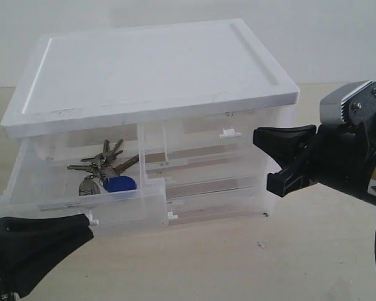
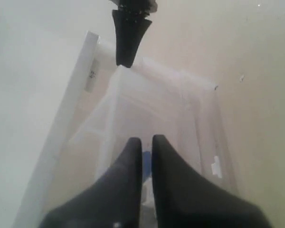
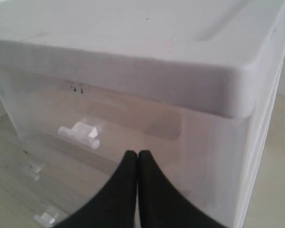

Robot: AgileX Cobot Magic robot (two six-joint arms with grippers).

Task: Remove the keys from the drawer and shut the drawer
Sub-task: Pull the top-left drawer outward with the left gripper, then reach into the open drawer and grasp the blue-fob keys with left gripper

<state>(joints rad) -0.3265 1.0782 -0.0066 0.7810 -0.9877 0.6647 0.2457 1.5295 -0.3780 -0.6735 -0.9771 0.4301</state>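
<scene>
Status: neither step done. The keys [image 1: 103,166] lie inside the drawer [image 1: 62,210], which stands pulled out at the lower left of the storage cabinet [image 1: 150,69] in the exterior view. The left gripper [image 1: 86,220] sits low at the drawer's front, its fingers nearly together with only a thin slit between them, and holds the drawer's handle. The right gripper [image 1: 257,135] hangs at the right of the frame beside the cabinet, fingers pressed together and empty. Still to do: lift the keys out, then push the drawer shut.

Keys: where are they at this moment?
In the exterior view the keys lie left of centre, inside the pulled-out drawer on the left side of the white-topped cabinet.
</scene>
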